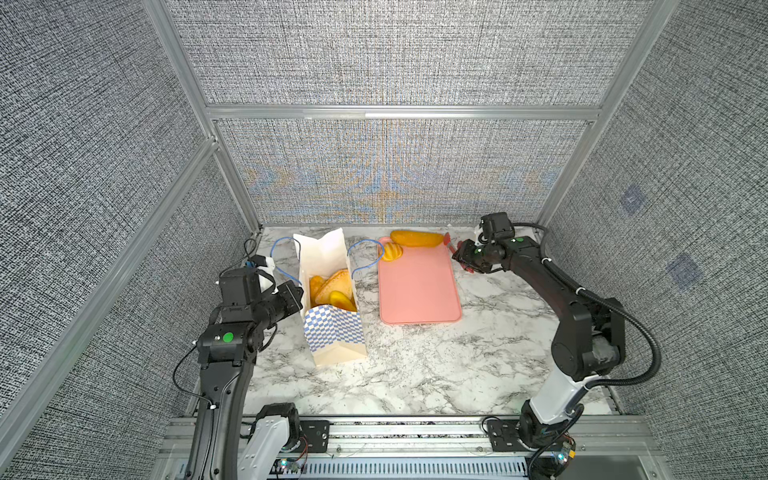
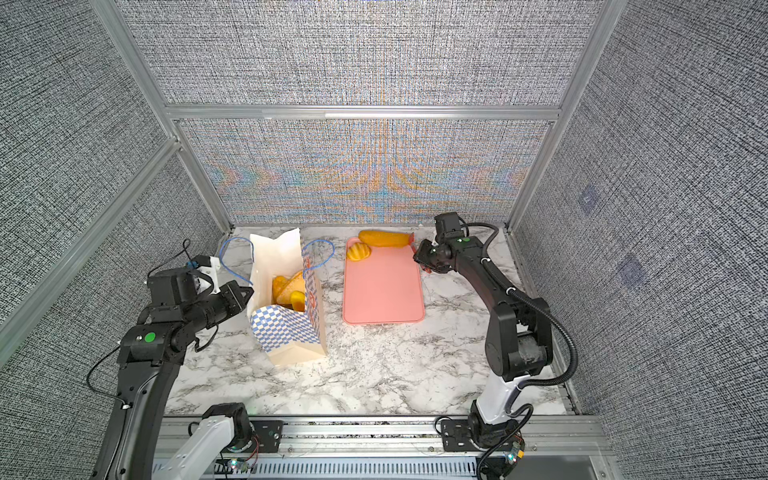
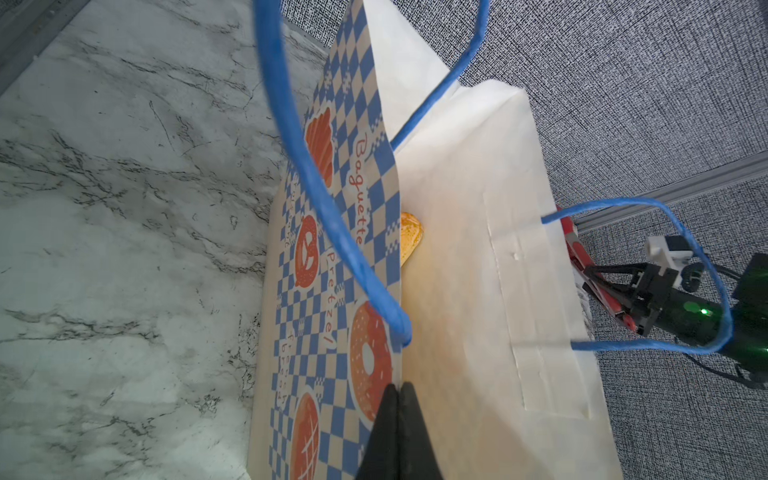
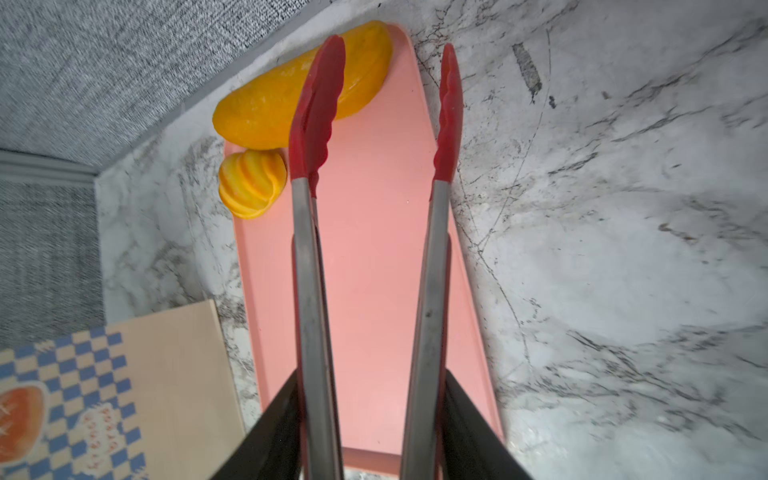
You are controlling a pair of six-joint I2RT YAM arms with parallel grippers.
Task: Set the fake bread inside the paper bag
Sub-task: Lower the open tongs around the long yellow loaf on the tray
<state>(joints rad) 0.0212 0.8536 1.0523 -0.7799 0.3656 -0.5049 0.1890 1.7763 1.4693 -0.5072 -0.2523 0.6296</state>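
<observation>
The paper bag (image 1: 334,332) (image 2: 291,336) stands open on the left of the table, with several pieces of fake bread (image 1: 332,286) (image 2: 289,286) inside. My left gripper (image 1: 299,293) (image 3: 398,388) is shut on the bag's near side wall at the rim (image 3: 457,249). A long loaf (image 1: 417,238) (image 4: 266,108) and a ridged roll (image 1: 392,251) (image 4: 251,183) lie at the far end of the pink tray (image 1: 415,295) (image 4: 374,249). My right gripper (image 1: 460,254) (image 4: 372,374) is part open around red tongs (image 4: 316,124). The tongs' tips are spread, one over the loaf's end.
The bag's blue cord handles (image 1: 282,257) (image 3: 316,187) loop out to both sides. The back wall runs close behind the tray's far end. Bare marble table (image 1: 415,365) lies in front of the bag and the tray.
</observation>
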